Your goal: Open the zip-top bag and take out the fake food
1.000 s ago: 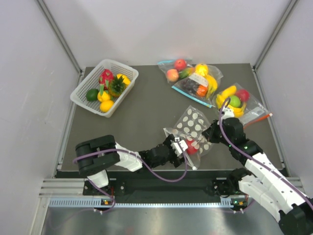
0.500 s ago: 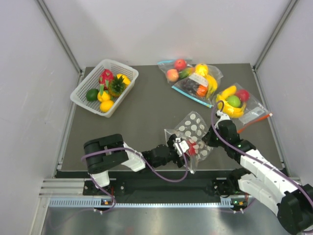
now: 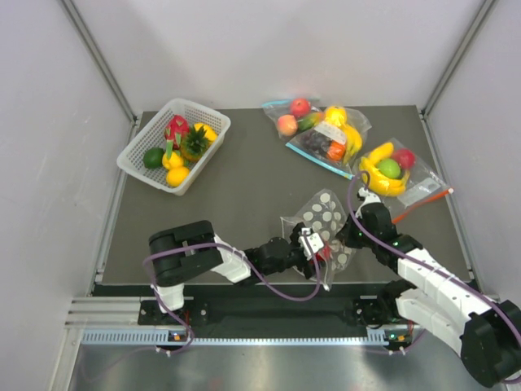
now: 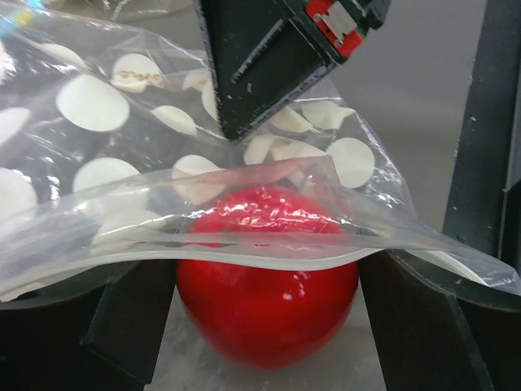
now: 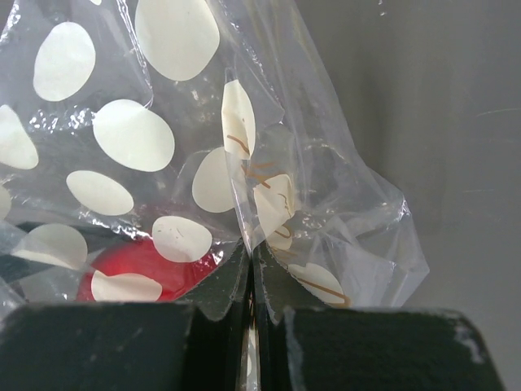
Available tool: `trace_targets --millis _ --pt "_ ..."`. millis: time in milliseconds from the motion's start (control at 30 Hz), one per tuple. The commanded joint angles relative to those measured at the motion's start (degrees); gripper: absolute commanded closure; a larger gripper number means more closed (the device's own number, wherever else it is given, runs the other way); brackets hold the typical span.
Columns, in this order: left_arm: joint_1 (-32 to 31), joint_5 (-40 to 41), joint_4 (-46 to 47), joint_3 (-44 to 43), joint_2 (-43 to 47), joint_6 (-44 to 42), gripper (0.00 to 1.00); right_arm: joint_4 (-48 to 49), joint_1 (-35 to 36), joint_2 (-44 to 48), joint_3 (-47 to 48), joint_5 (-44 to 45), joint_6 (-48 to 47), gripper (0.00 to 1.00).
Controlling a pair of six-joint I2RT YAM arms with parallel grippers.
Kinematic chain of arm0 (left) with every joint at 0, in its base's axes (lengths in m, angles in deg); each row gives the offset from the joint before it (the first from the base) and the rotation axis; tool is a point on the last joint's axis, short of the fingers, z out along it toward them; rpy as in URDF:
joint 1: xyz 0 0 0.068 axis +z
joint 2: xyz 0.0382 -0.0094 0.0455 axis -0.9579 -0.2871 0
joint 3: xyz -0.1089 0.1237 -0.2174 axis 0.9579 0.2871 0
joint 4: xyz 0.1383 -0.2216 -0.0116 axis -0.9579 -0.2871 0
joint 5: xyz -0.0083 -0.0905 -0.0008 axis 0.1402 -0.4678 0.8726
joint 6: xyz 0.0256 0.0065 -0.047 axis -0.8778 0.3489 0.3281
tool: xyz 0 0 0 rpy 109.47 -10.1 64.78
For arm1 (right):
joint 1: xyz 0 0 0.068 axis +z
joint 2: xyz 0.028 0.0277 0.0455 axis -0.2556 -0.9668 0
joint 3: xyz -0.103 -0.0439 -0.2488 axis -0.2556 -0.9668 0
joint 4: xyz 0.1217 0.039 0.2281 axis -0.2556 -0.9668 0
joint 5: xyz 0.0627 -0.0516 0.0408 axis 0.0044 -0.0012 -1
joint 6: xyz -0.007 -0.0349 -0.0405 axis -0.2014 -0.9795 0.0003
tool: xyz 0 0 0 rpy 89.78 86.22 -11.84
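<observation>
Removal step: red piece about to be gripped at the bag's mouth.
Left claw is closing on the red piece, under the lip of the zip-top bag. Opposite it, right claw pinches the bag's film. Likely next: left draws back while right anchors.

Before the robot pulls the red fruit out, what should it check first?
1. The right hand pinches the dotted bag: ok, it is shut on the film.
2. The left hand has the red fruit: not yet, it is still closing around it.
3. Bag mouth open: looks ok. Its edge lies across the fruit's top and the lower half is bare.
4. Film not caught under the left hand's fingers: cannot tell, it drapes over them.
5. Other fruit in the bag: cannot tell, only red shows.
</observation>
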Motion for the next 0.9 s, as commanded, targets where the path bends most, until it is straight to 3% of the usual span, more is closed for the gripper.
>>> trace_targets --millis 0,167,233,267,300,333,433,867 --pt "-0.18 -2.89 -0.73 -1.21 0.13 2.14 0.11 2.46 -0.28 0.17 -0.43 -0.82 0.57 1.0" --pt "-0.27 -2.11 -5.46 -1.38 -0.22 1.8 0.14 3.07 -0.28 0.61 -0.87 -1.08 0.92 1.0" --pt "-0.27 -1.84 -5.83 -2.08 -0.48 1.71 0.22 3.08 -0.28 0.52 -0.78 -1.17 0.92 1.0" --pt "-0.27 -1.58 -6.18 -2.26 -0.66 1.45 0.29 2.9 -0.28 0.52 -0.87 -1.08 0.92 1.0" --pt "-0.27 -1.23 -6.35 -2.35 -0.66 1.36 0.44 2.9 -0.28 0.87 -0.87 -0.99 0.84 1.0" --pt "-0.27 -0.7 -6.35 -2.35 -0.48 1.53 0.7 2.64 -0.28 0.87 -0.78 -0.91 0.84 1.0" --pt "-0.36 0.88 -7.14 -1.47 1.18 0.74 0.97 1.85 -0.19 1.75 -0.25 -0.21 0.75 1.0" --pt "-0.36 -0.78 -18.47 5.82 19.11 3.38 1.0 2.72 -2.03 -3.6 6.25 4.19 -3.12 1.0"
